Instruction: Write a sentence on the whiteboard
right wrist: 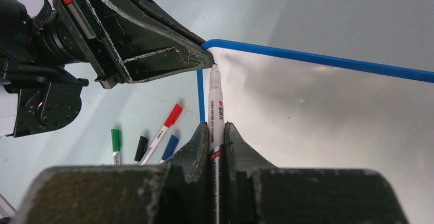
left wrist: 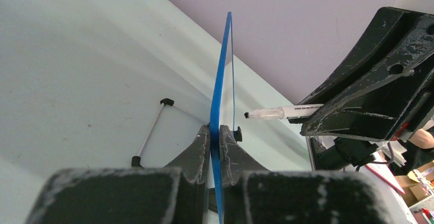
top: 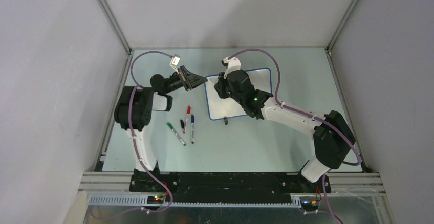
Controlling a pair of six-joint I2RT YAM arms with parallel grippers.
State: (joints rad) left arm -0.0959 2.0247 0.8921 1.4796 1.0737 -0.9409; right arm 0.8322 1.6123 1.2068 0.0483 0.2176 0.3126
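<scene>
The whiteboard (top: 261,81) lies in the middle of the table, white with a thin blue rim (right wrist: 317,59). My left gripper (left wrist: 215,132) is shut on its far-left corner, the rim edge-on between the fingers. My right gripper (right wrist: 215,127) is shut on a white marker (right wrist: 215,106) with its cap off. The marker's tip (left wrist: 247,115) hovers a small gap off the board, right beside the left fingers (right wrist: 199,58). From above, the right gripper (top: 220,86) hangs over the board's left part. The sentence is not in view; the board surface that shows is plain white.
Left of the board lie a red-capped marker (top: 187,117), a blue one (top: 192,128), a green one (top: 175,133) and a loose black cap (top: 181,124). A wire stand with black feet (left wrist: 151,132) sits under the board. Grey walls close in the table on three sides.
</scene>
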